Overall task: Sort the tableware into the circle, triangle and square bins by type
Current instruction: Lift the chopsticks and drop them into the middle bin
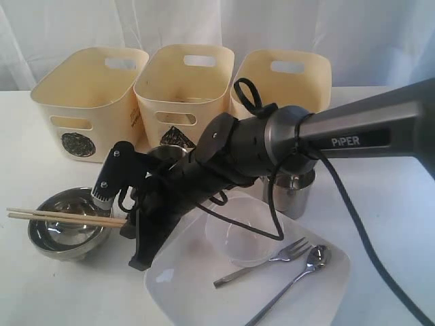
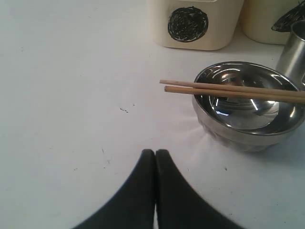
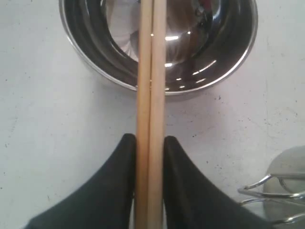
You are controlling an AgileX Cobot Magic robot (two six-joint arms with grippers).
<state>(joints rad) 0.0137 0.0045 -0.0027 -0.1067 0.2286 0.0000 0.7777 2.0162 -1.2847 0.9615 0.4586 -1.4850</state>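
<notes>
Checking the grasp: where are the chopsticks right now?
Lower left of the exterior view: the chopsticks stretch over the steel bowl, with one end clamped in the right gripper.

A white bench (image 1: 47, 292) is seen across the lower part of the exterior view, running back to a white curtain (image 1: 61, 27). The curtain is hung across the full width behind the bench and is gathered in loose vertical folds, in which a grey-blue shade is held. The scene is lit evenly and brightly, and only soft, pale shadows are cast on the bench top. In the left wrist view the bench surface is shown closer: it is matte, a few small dark specks (image 2: 124, 110) are scattered over it, and faint creases are visible. Similar specks are seen in the right wrist view.
</notes>
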